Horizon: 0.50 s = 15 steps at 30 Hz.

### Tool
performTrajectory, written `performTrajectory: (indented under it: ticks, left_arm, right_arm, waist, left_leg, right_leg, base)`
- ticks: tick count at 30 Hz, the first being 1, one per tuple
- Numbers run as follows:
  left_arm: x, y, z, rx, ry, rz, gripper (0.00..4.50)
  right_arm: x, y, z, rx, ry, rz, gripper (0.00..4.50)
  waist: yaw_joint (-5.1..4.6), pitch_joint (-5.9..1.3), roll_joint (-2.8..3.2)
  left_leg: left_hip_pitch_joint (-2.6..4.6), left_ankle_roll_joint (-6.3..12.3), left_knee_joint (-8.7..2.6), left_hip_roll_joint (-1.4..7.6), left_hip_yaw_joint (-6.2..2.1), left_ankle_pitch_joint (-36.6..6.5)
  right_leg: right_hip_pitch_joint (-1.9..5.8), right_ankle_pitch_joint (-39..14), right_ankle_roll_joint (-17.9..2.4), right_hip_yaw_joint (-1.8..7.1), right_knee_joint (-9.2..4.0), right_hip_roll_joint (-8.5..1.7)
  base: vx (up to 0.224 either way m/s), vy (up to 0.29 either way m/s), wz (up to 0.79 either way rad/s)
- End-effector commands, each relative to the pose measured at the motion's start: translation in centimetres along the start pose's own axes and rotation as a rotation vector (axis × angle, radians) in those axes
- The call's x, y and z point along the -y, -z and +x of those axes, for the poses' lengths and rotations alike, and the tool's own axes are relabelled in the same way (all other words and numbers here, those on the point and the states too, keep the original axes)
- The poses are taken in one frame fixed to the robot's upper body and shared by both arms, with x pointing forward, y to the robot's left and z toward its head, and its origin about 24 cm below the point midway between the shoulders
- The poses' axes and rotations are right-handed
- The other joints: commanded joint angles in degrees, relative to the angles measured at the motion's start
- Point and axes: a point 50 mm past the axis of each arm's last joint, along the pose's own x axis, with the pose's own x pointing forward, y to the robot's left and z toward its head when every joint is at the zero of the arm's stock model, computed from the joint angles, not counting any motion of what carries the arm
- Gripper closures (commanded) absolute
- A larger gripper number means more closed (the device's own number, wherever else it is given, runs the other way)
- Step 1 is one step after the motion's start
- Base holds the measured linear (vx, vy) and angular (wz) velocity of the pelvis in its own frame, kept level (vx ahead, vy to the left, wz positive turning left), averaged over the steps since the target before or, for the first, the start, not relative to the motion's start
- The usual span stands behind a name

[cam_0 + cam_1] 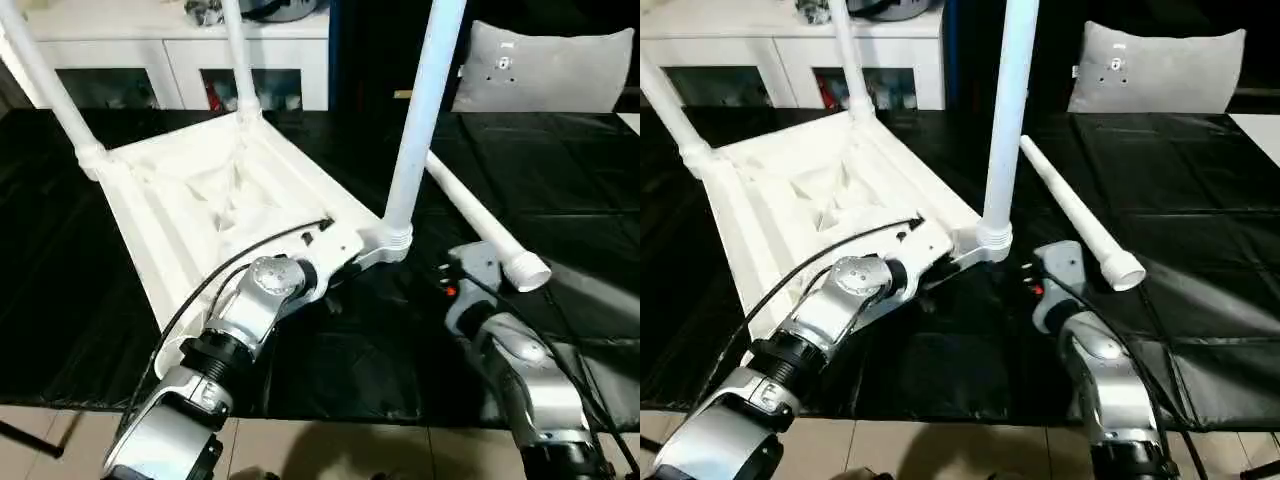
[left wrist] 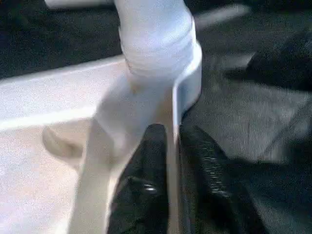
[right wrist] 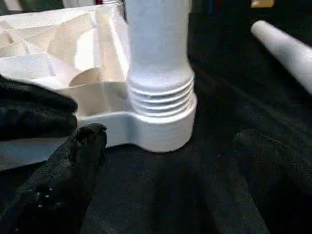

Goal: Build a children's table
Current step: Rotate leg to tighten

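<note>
White plastic table top (image 1: 200,200) lies upside down on the black desk (image 1: 560,180), three legs standing up, and the left arm reaches to its near edge. Left wrist view: the left claw (image 2: 171,146) pinches the top's thin rim just below the leg socket (image 2: 161,53). Right wrist view: the right claw (image 3: 165,161) is wide open, holding nothing, with the screwed-in leg (image 3: 158,58) straight ahead. A loose leg (image 1: 1075,215) lies just beyond this claw.

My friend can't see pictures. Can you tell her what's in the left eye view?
A white table top lies upside down on a black cover, with three legs standing in its corners. A fourth leg lies loose beside it. The left gripper pinches the top's near edge.
</note>
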Motion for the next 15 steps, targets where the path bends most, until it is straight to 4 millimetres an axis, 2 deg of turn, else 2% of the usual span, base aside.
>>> performTrajectory:
  ticks: [1, 3, 5, 7, 8, 9, 10, 12, 13, 14, 15]
  left_arm:
    - [-1.0, -0.6, -0.6, 0.033, -0.063, 0.019, 3.66]
    - [-1.4, -0.5, -1.2, 0.037, -0.090, 0.021, 3.43]
    - [-1.8, -0.4, -1.9, 0.039, -0.107, 0.025, 3.35]
    - [-2.4, -0.2, -3.1, 0.038, -0.134, 0.026, 3.35]
    - [-3.0, -0.2, -4.5, 0.037, -0.168, 0.028, 3.35]
    - [-3.3, -0.1, -5.2, 0.038, -0.182, 0.020, 3.35]
    - [-3.6, 0.0, -5.9, 0.039, -0.194, 0.011, 3.35]
    - [-4.2, 0.3, -7.0, 0.031, -0.229, 0.008, 3.35]
    - [-4.4, 0.4, -7.2, 0.027, -0.241, 0.010, 3.35]
    - [-5.0, 1.1, -8.3, -0.006, -0.264, 0.008, 3.35]
    - [-5.3, 1.4, -9.1, -0.034, -0.283, 0.015, 3.64]
  right_arm:
    - [0.1, -0.2, -0.3, -0.008, -0.009, -0.027, 0.00]
    - [-0.2, -0.1, -0.4, -0.033, -0.052, -0.039, 0.00]
    - [-0.5, 0.0, -0.5, -0.053, -0.081, -0.035, 0.00]
    - [-0.8, 0.1, -0.5, -0.081, -0.115, -0.026, 0.00]
    - [-1.2, 0.1, -0.5, -0.099, -0.160, -0.038, 0.00]
    - [-1.4, 0.1, -0.4, -0.105, -0.186, -0.053, 0.00]
    - [-1.6, 0.0, -0.3, -0.110, -0.206, -0.067, 0.00]
    - [-1.9, 0.1, -0.2, -0.132, -0.223, -0.082, 0.00]
    - [-1.9, 0.2, -0.1, -0.140, -0.225, -0.083, 0.00]
    - [-2.1, 0.4, 0.1, -0.170, -0.236, -0.094, 0.00]
    - [-2.2, 0.4, 0.1, -0.181, -0.250, -0.105, 0.00]
  waist:
    - [0.27, -4.17, -1.00]
    - [0.31, -4.02, -1.06]
    - [0.30, -3.93, -1.02]
    - [0.27, -3.81, -0.98]
    - [0.26, -3.68, -1.17]
    - [0.12, -3.67, -0.98]
    - [0.00, -3.52, -0.87]
    - [0.07, -3.28, -1.14]
    - [0.08, -3.24, -1.02]
    - [0.09, -3.22, -1.04]
    - [0.18, -3.29, -1.52]
  left_leg:
    - [0.47, 5.89, -3.32, 3.15, -1.52, -6.44]
    - [0.39, 6.93, -3.23, 3.08, -1.40, -6.29]
    - [0.45, 6.97, -3.26, 3.17, -1.38, -7.19]
    - [0.46, 6.33, -3.42, 3.32, -1.48, -8.20]
    - [0.64, 5.86, -3.47, 3.29, -1.37, -9.35]
    - [0.45, 5.22, -3.64, 3.51, -1.59, -9.37]
    - [0.54, 5.06, -3.65, 3.43, -1.46, -9.88]
    - [0.96, 3.95, -3.77, 3.35, -1.39, -12.07]
    - [0.97, 3.64, -3.81, 3.38, -1.50, -12.40]
    - [1.03, 3.21, -3.89, 3.37, -1.47, -12.80]
    - [0.94, 2.85, -4.00, 3.43, -1.55, -12.31]
  right_leg:
    - [3.19, -6.87, -10.99, 2.77, -3.95, -4.92]
    - [3.29, -6.41, -11.70, 2.69, -3.94, -4.99]
    - [3.24, -7.90, -11.56, 2.67, -4.05, -4.98]
    - [3.33, -9.89, -11.50, 2.65, -4.10, -5.05]
    - [3.03, -12.04, -11.04, 2.64, -4.40, -4.95]
    - [3.28, -12.46, -11.10, 2.63, -4.11, -5.11]
    - [2.96, -13.44, -10.76, 2.65, -4.35, -4.89]
    - [2.53, -18.10, -9.64, 2.64, -4.81, -4.78]
    - [2.49, -18.77, -9.43, 2.64, -4.81, -4.80]
    - [2.35, -19.37, -8.79, 2.72, -4.92, -4.69]
    - [2.45, -18.14, -8.89, 2.77, -4.64, -4.68]
  base:
    - [0.000, 0.000, 0.00]
    - [0.000, 0.000, 0.00]
    - [0.000, 0.000, 0.00]
    - [0.000, 0.000, 0.00]
    - [0.000, 0.000, 0.00]
    - [0.000, 0.000, 0.00]
    - [0.000, 0.000, 0.00]
    - [0.000, 0.000, 0.00]
    - [0.000, 0.000, 0.00]
    - [0.000, 0.000, 0.00]
    - [0.000, 0.000, 0.00]
